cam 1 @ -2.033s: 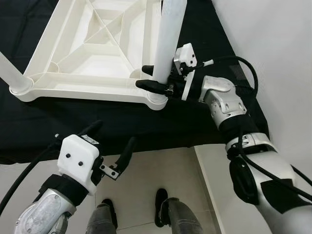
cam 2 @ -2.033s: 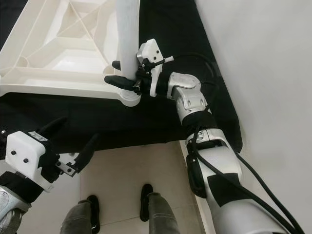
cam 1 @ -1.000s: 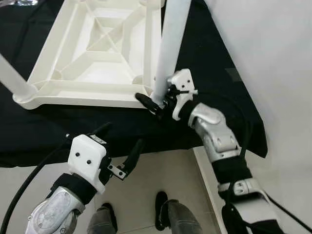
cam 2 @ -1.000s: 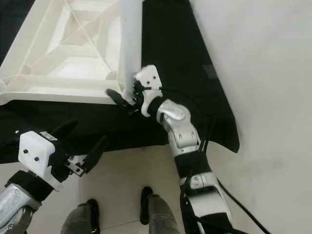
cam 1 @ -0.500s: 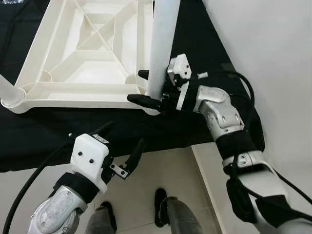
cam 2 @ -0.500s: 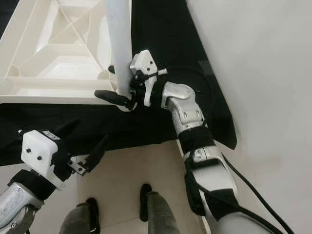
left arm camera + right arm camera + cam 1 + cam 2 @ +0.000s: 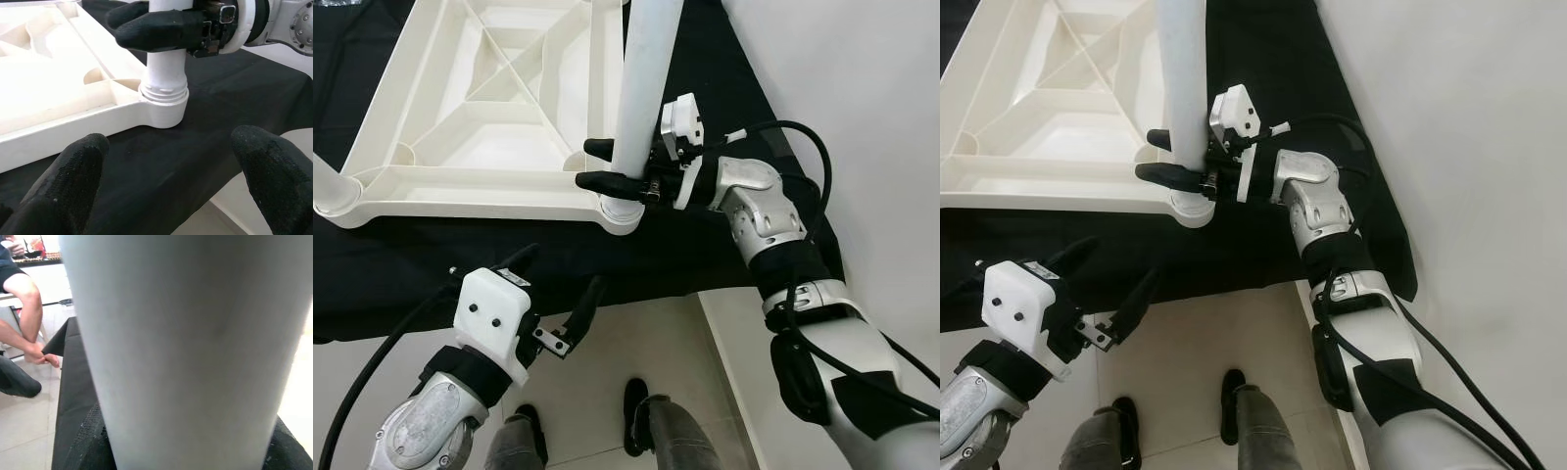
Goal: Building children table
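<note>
In the left eye view, the upturned white plastic tabletop (image 7: pixel 499 108) is seen lying ribs-up on a black cloth (image 7: pixel 440 264). At its near right corner socket (image 7: pixel 621 211) a white cylindrical plastic leg (image 7: pixel 641 88) stands almost upright, and the right gripper (image 7: pixel 597 164) is clamped round the leg just above that socket, one black finger on each side. A second ago the leg was seen nearly upright too, with the right forearm swung further in; the forearm has since been brought back. From this it is judged that the leg is being worked or twisted down into the socket, not merely held. Another white leg (image 7: pixel 327 178) stands at the tabletop's near left corner.

In the right eye view, the left gripper (image 7: pixel 1107 294) hangs below the tabletop's near edge, its fingers spread and empty, much as before.

In the left wrist view, screw threads (image 7: pixel 163 91) are seen still exposed above the socket, so seating is judged unfinished.

In the right wrist view, the leg fills the foreground, with a seated person's arm (image 7: pixel 24 303) beyond it.
</note>
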Tool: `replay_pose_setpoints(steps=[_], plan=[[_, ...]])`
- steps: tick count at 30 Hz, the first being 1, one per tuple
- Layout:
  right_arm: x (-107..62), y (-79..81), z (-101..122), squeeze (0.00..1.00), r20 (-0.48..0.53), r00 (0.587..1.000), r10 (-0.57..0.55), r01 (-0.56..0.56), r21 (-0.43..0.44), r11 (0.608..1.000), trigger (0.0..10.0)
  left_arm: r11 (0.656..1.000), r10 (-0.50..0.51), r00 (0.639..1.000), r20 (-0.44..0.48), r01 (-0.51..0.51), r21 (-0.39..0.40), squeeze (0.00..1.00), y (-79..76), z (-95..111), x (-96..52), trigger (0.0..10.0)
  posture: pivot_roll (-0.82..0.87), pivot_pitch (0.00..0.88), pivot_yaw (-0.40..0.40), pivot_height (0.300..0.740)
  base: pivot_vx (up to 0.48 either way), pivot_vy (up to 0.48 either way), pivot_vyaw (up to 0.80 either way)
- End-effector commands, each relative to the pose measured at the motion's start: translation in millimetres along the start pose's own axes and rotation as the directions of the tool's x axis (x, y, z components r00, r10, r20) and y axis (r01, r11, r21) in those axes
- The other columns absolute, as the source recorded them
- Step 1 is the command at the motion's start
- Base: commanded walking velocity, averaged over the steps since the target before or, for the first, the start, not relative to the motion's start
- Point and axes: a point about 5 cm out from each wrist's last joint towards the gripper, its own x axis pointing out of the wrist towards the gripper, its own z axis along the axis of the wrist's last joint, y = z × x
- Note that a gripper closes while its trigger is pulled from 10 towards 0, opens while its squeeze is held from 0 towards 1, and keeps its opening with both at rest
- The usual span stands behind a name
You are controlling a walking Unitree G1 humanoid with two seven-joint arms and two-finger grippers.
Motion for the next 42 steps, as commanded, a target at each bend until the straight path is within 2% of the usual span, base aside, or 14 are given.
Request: replay_pose_setpoints(steps=[1,6,7,8,10,22,23,24,25,26,27,32,33,42], plan=[[-9.4,5.0,-24,0.00,-0.076,0.996,-0.051,0.055,0.053,0.997,0.0,1.000,-0.007,1.000,-0.008,0.007,-0.005,0.00,-3.6,0,-2.4,10.0,0.16,0.349,-0.133,0.740,0.000,0.000,0.00],[-25.6,21.2,-60,0.00,-0.206,0.928,-0.310,0.341,0.135,0.930,0.0,1.000,-0.008,1.000,-0.009,0.008,-0.009,0.00,-3.8,-1,-2.4,10.0,0.13,0.356,-0.147,0.740,0.000,0.000,0.00],[-27.3,37.2,-78,0.00,-0.295,0.816,-0.497,0.546,0.114,0.830,0.0,1.000,-0.009,1.000,-0.011,0.009,-0.010,0.00,-3.7,-1,-2.7,10.0,0.12,0.361,-0.144,0.740,0.000,0.000,0.00],[-27.3,37.2,-78,0.00,-0.295,0.816,-0.497,0.546,0.114,0.830,0.0,1.000,-0.009,1.000,-0.011,0.009,-0.010,0.00,-3.7,-1,-2.7,10.0,0.12,0.361,-0.144,0.740,0.000,0.000,0.00],[-21.2,68.4,-90,0.00,-0.357,0.697,-0.622,0.678,0.046,0.734,0.0,1.000,-0.014,1.000,-0.012,0.013,-0.012,0.00,-3.7,-1,-1.8,10.0,0.13,0.364,-0.139,0.740,0.000,0.000,0.00],[0.6,69.9,-82,0.00,-0.323,0.728,-0.604,0.641,0.011,0.767,0.0,1.000,0.004,1.000,-0.012,-0.004,0.008,0.00,0.9,-1,-2.1,10.0,0.14,0.357,-0.145,0.740,0.000,0.000,0.00],[0.4,67.8,-81,0.00,-0.320,0.729,-0.605,0.640,0.005,0.769,3.9,1.000,0.003,1.000,-0.011,-0.003,0.007,0.00,0.8,-1,-1.9,10.0,0.14,0.357,-0.145,0.740,0.000,0.000,0.00],[2.2,66.1,-77,0.00,-0.303,0.756,-0.580,0.614,0.024,0.789,10.0,1.000,-0.001,1.000,-0.010,0.001,0.004,0.00,-0.1,-1,-1.3,10.0,0.14,0.357,-0.144,0.740,0.000,0.000,0.00],[4.0,63.5,-71,0.20,-0.272,0.789,-0.552,0.584,0.049,0.810,10.0,1.000,-0.004,1.000,-0.009,0.004,0.001,0.00,-1.1,-1,-0.9,10.0,0.14,0.357,-0.144,0.740,0.000,0.000,0.00],[4.0,63.5,-71,0.20,-0.272,0.789,-0.552,0.584,0.049,0.810,10.0,1.000,-0.004,1.000,-0.009,0.004,0.001,0.00,-1.1,-1,-0.9,10.0,0.14,0.357,-0.144,0.740,0.000,0.000,0.00],[5.5,60.6,-65,1.00,-0.241,0.820,-0.520,0.549,0.073,0.832,10.0,1.000,-0.007,1.000,-0.009,0.007,-0.002,0.00,-1.8,-1,-0.5,10.0,0.14,0.358,-0.144,0.740,0.000,0.000,0.00],[5.4,44.1,-31,1.00,-0.070,0.957,-0.280,0.286,0.092,0.954,10.0,1.000,-0.012,1.000,-0.008,0.012,-0.007,0.00,-4.4,-1,0.2,10.0,0.15,0.355,-0.144,0.740,0.000,0.000,0.00],[3.3,36.9,-26,0.03,-0.062,0.974,-0.219,0.223,0.057,0.973,10.0,1.000,-0.012,1.000,-0.009,0.012,-0.007,0.00,-4.9,-1,0.2,10.0,0.16,0.357,-0.147,0.740,0.000,0.000,0.00],[6.4,11.9,-10,0.00,-0.047,0.997,0.068,-0.065,0.077,0.995,10.0,1.000,-0.001,1.000,-0.027,0.002,0.002,0.00,-6.1,0,-5.4,10.0,0.20,0.371,-0.156,0.740,0.000,0.000,0.00]])
